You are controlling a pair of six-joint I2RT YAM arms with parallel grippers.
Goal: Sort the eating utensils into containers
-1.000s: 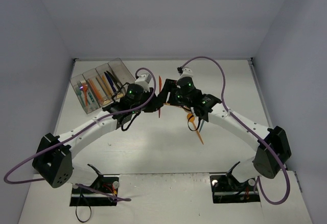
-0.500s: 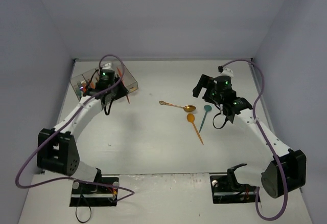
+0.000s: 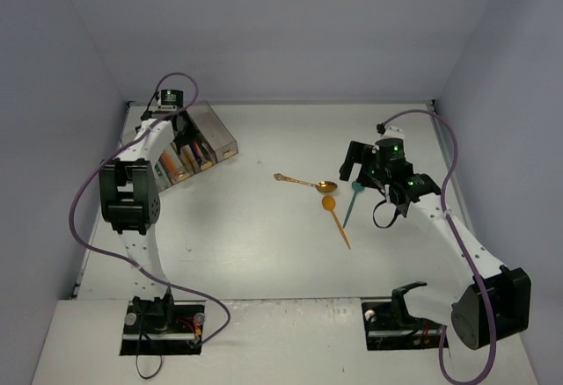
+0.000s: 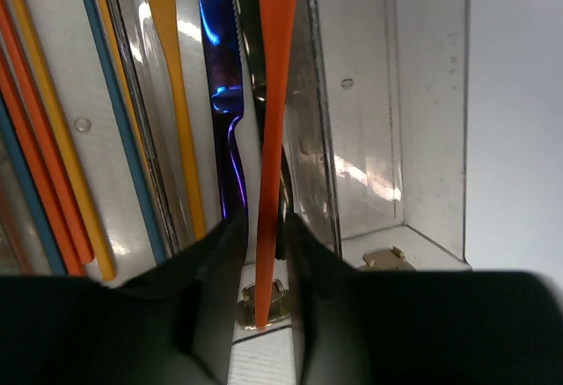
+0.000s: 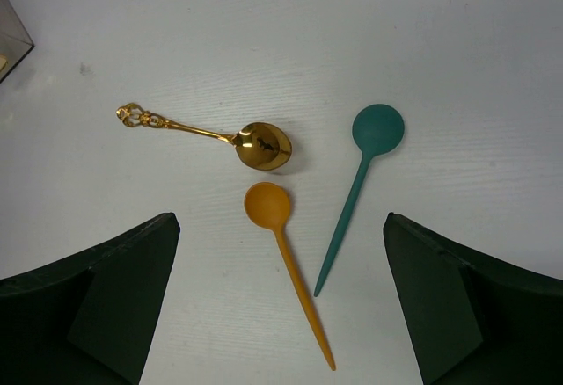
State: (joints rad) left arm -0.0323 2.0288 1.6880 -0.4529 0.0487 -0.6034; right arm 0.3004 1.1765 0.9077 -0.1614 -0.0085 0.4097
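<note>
left arm has swung farther over the containers; left gripper closely flanks an orange utensil running lengthwise along a bin, grip unclear. right gripper, spread wide, hangs above three spoons on open table.

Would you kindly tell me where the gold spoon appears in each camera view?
Top external: gold spoon lies right of centre, handle pointing left.
Left wrist: not in it.
Right wrist: gold spoon sits upper centre.
Shared landmark: orange spoon, its bowl just below the gold bowl.
</note>
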